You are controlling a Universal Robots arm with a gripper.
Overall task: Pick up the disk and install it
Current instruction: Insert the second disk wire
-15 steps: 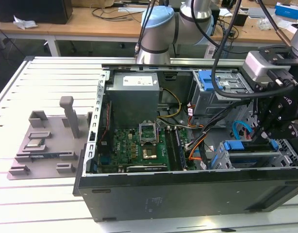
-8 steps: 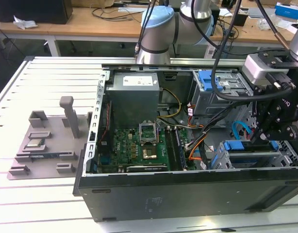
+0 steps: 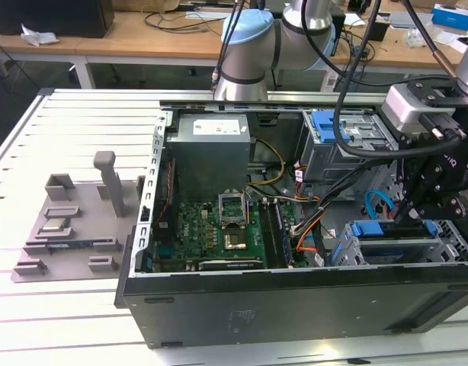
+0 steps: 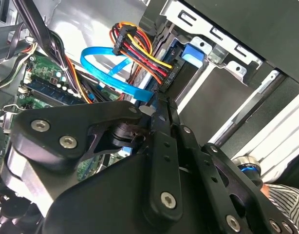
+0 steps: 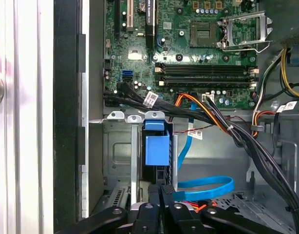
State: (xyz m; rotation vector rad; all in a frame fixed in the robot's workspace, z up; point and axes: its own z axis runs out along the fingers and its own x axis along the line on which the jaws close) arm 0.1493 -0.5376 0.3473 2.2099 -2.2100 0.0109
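One step in hand: seating, I judge. Ext. view: end effector (image 3: 408, 217) just above the disk (image 3: 390, 229), which sits edge-up in the cage (image 3: 451, 242). Second wrist view: fingers (image 4: 165, 109) pressed together, nothing seen between them. First wrist view: tips touching the disk (image 5: 156, 146) in the cage (image 5: 118, 146); cable tags (image 5: 150, 99) beside the cage are too small to read.

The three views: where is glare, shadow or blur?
Exterior view: even light, glare on the pale slatted metal table. Second wrist view: the black claw looms near, soft-edged, over the flat blue data cable. First wrist view: the green motherboard is sharp, evenly lit.
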